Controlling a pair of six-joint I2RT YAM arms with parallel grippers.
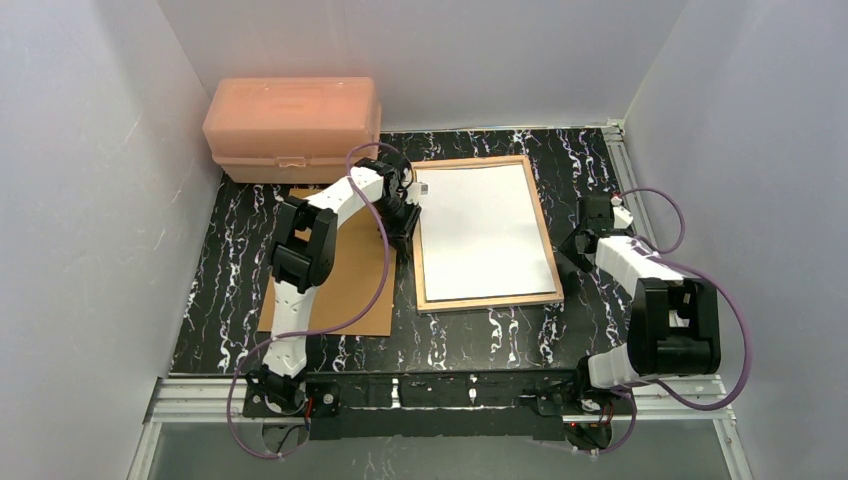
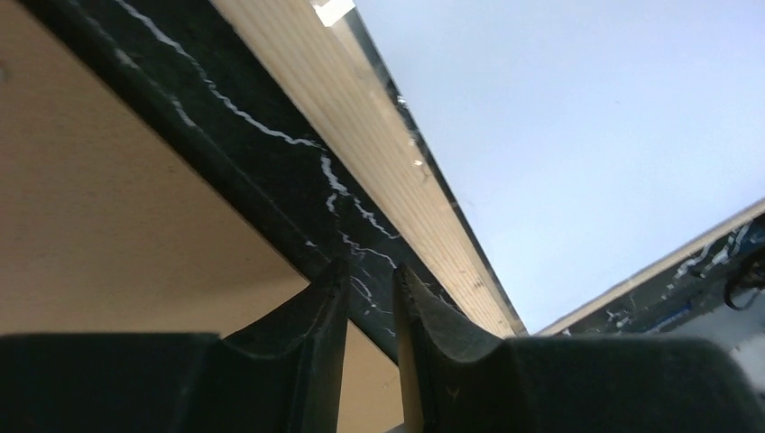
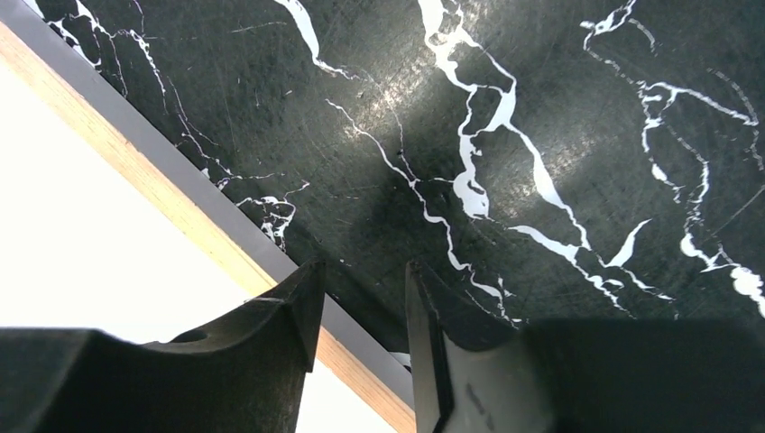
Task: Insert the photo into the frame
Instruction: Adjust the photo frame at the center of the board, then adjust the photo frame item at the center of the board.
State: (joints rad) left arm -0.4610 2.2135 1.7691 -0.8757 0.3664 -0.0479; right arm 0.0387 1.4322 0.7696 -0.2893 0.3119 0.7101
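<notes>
The left gripper (image 2: 370, 271) stood with its black fingers a narrow slit apart and nothing between them, tips low over the black white-veined marble-patterned table (image 1: 480, 340) just beside the left long rail of the large, thin-edged rectangular frame of light tan wood (image 1: 490, 301), past midway toward its near left corner. The right gripper (image 3: 361, 266) was somewhat wider, also empty, poised just off the opposite long rail about midway along it. The frame lay flat on its face between the two, its long axis running away from the arm bases. Inside its rails lay a large white rectangle, which I judged to be the photo (image 1: 485, 230) resting with its plain white back up, so the print seemed already seated or close to it. Each gripper faced the frame across a short side-to-side gap, so a nudge or press on the sheet called for a move inward. The flat brown rectangular backing board (image 1: 345, 290) lay on the table beside the frame's left rail, beneath the left arm, which made that arm the nearer one to it. The pink plastic box (image 1: 290, 125) sat well apart at the far left.
</notes>
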